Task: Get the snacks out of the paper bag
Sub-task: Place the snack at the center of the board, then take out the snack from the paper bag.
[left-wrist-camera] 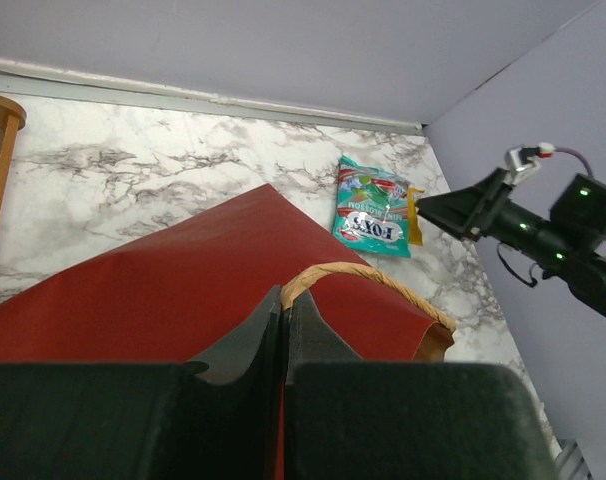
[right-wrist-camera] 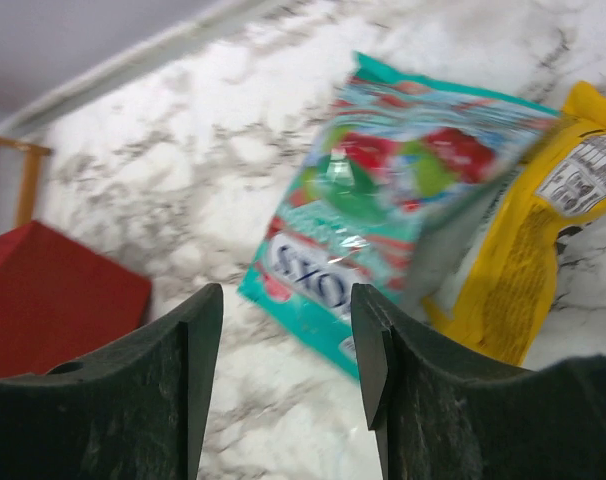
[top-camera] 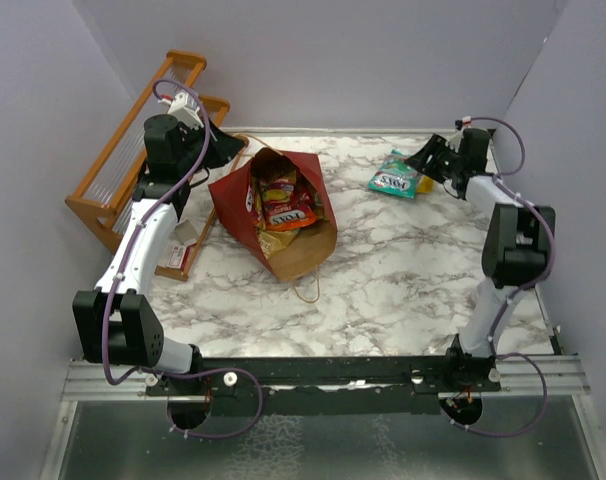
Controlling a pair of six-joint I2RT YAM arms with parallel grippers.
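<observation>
- Left hand (left-wrist-camera: 283,300): closed tight on a looped handle of the paper bag (top-camera: 233,205) at the bag's 11 o'clock corner. The handle is pinched between the fingers, just above the red paper.
- Right hand (right-wrist-camera: 286,295): fingers set wide, holding nothing. It hovers near the far right corner of the tabletop (top-camera: 403,270).
- Teal packet (top-camera: 394,176): out of the bag and flat on the tabletop, just at 8 o'clock of the right hand. It partly overlaps a yellow packet (right-wrist-camera: 543,240).
- Snacks in the bag (top-camera: 283,200): red and yellow packets are stacked in the open mouth against the brown lining.
- Governing relation: the bag lies at 9 o'clock of the right hand, well apart. The mouth's long axis runs roughly from 11 to 5 o'clock, and its opening faces up and toward the right arm.
- Arm choice, as a judgement: the left hand is nearer but is busy steadying the bag. The free right hand would therefore make the next pick, entering the mouth from the 3 o'clock side.
- Bag posture: it appears tilted rather than upright, but the top view does not settle whether it rests on its side.
- Surface: white marble-patterned tabletop, smooth, so an unheld bag would likely slide.
- Room: lavender walls close in on three sides. An orange wooden rack (top-camera: 133,150) stands at 9 o'clock of the bag, beside the left arm.
</observation>
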